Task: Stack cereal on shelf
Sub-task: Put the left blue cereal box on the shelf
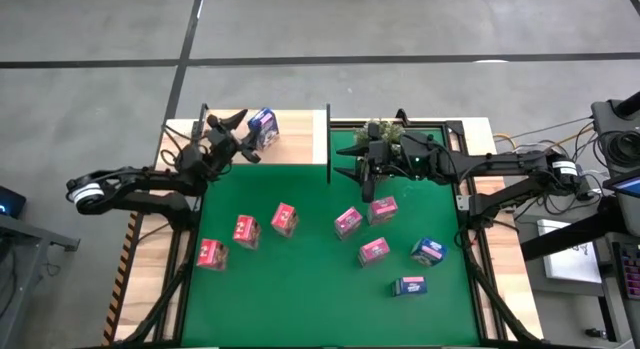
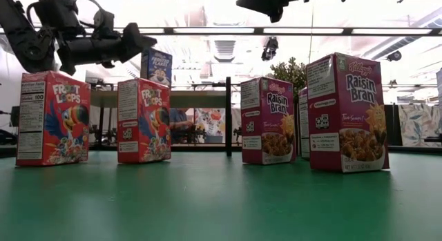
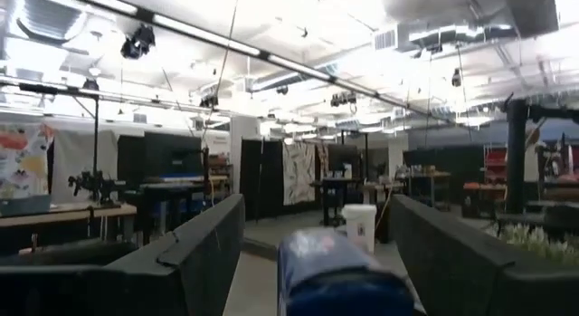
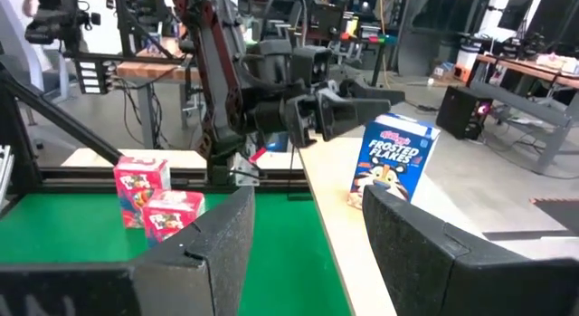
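A blue Frosted Flakes cereal box [image 4: 393,162] stands upright on the pale wood shelf [image 1: 300,139] at the far left. My left gripper [image 1: 243,137] is open just beside and above the box's top [image 3: 344,271], one finger on either side, apart from it. Several pink cereal boxes [image 1: 284,219] and two blue ones [image 1: 427,251] stand on the green mat [image 1: 320,289]. My right gripper [image 4: 308,198] hangs open and empty over the mat's far side, near the plant [image 1: 380,134].
A black upright [image 1: 329,139] marks the shelf's right end, between the shelf and the mat. In the low view, Froot Loops boxes [image 2: 53,118] and Raisin Bran boxes [image 2: 347,113] stand in a row. Bare mat lies along the near edge.
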You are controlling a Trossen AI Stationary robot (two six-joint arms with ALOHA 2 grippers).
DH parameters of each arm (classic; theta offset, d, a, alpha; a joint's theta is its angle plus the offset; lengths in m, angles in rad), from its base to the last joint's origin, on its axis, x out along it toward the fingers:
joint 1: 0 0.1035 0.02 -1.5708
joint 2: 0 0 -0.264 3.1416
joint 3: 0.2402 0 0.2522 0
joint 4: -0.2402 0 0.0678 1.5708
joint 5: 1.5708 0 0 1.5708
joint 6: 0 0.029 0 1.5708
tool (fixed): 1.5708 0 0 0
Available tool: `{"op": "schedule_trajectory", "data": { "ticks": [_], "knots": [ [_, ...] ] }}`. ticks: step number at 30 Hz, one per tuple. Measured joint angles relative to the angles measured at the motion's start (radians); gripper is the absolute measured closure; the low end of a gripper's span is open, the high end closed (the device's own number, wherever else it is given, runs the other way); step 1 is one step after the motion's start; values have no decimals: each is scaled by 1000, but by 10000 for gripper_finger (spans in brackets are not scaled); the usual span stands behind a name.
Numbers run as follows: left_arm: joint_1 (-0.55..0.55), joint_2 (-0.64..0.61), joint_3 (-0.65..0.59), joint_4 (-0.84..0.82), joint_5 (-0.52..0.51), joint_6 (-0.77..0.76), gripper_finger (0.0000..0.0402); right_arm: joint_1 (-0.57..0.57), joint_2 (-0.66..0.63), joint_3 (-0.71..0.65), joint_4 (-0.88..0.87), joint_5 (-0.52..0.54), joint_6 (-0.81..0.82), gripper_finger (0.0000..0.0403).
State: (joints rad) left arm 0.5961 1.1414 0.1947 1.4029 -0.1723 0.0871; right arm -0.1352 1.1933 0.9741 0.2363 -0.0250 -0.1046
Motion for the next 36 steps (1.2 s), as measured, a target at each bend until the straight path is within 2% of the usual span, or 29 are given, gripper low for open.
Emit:
{"op": "schedule_trajectory", "data": {
  "ticks": [3,6,9,11,15,19,21,25,28,33,36],
  "knots": [
    [0,-27,0,-1,6,0,141,0,0,0,0,0,0,207],
    [-3,-61,19,-28,58,-25,141,0,-1,0,-1,0,4,207],
    [-7,-99,101,-192,123,-77,141,0,-6,0,-9,-1,6,207],
    [-12,-121,202,-420,143,-94,141,0,-12,6,-50,-1,7,207],
    [-13,-153,488,-1069,148,-47,141,0,-22,54,-237,-1,16,207],
    [-29,-116,760,-1523,144,28,141,0,-23,99,-400,-1,15,207],
    [-33,-85,905,-1735,117,31,141,0,-22,111,-448,-2,12,207],
    [-24,25,1182,-2170,-17,-43,141,0,-24,129,-536,-2,-16,207],
    [-13,126,1342,-2392,-46,-66,141,0,-28,139,-580,-3,-36,207],
    [7,292,1552,-2638,-46,-82,141,0,-29,151,-638,-5,-51,207],
    [6,372,1644,-2732,-45,-86,141,0,-29,149,-652,-9,-56,207]
  ]
}}
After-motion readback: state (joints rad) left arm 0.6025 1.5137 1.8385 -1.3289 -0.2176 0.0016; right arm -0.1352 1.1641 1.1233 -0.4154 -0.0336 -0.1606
